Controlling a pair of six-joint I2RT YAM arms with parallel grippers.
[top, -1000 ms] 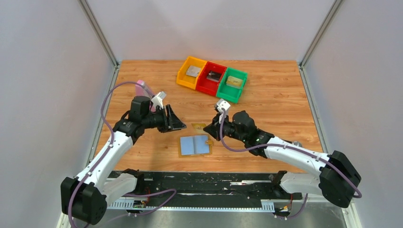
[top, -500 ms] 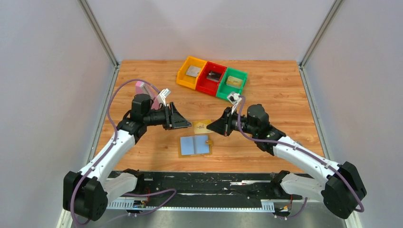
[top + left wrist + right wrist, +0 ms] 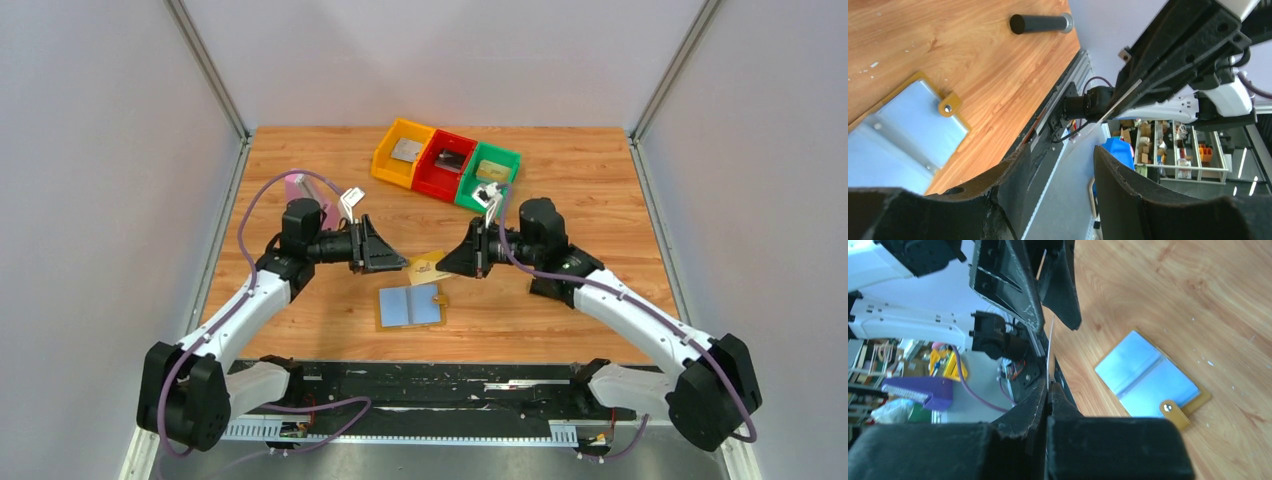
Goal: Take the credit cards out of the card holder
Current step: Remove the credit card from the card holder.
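Two grippers meet high above the open card holder (image 3: 410, 306), which lies flat on the table (image 3: 580, 210), blue side up. Your right gripper (image 3: 443, 266) pinches a golden card (image 3: 425, 268) by one end, and your left gripper (image 3: 398, 264) faces it, jaws parted and empty. Let go on the right before the left bites and the card drops. Close off-centre and the thin edge, hard to judge from the wrist views, may twist loose.

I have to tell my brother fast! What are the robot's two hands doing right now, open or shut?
The left gripper is open, holding nothing.
The right gripper is shut on a golden credit card.
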